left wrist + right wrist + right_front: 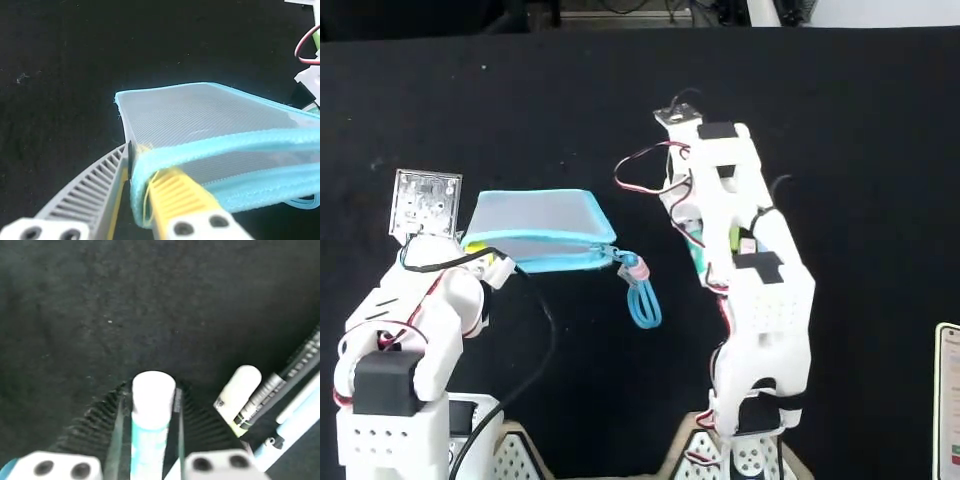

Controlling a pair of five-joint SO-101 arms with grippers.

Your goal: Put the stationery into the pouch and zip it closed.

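Note:
A light blue mesh pouch [535, 228] is held above the black table, its zipper pull and blue loop [642, 295] hanging off its right end. My left gripper [137, 175] is shut on the pouch's [200, 120] blue zipper edge at its left corner, the yellow finger [175, 200] on one side and the grey finger [95, 185] on the other. My right gripper [150, 395] is closing on a teal pen with a white cap [150, 410], on the table to the right of the pouch. The pen [697, 245] peeks out from under the right arm.
Beside the teal pen lie more stationery: a white-capped marker [240, 390] and other pens [295, 385]. A white flat object [948, 400] sits at the table's right edge. The right arm's wires [307, 47] hang near the pouch's far end.

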